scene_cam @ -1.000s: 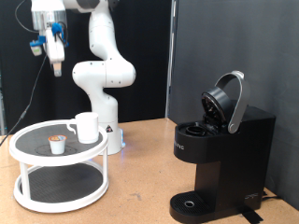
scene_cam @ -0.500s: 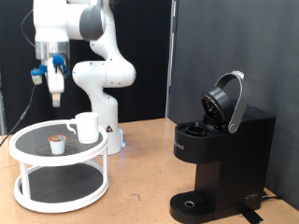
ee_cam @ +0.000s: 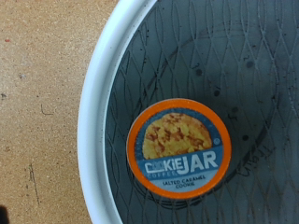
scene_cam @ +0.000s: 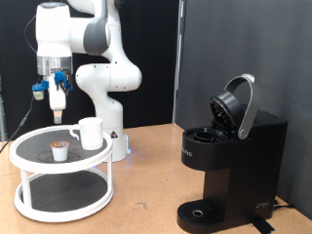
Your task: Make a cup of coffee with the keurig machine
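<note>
exterior view: the coffee machine (scene_cam: 229, 156) is seen at the right with its lid raised. a white stand (scene_cam: 61, 175) at the left carries the cup (scene_cam: 90, 133) and a pod (scene_cam: 59, 150). the gripper (scene_cam: 58, 101) is hung above the pod; its jaw width cannot be told.

A: Exterior view: slightly above the tabletop, facing the white two-tier round stand (scene_cam: 60, 174) and boxy matte-black coffee maker (scene_cam: 230, 166), from moderate distance.

B: Wrist view: straight down, close. Shared: small orange-lidded coffee pod (ee_cam: 179, 148) (scene_cam: 60, 150) on stand's top tier.
</note>
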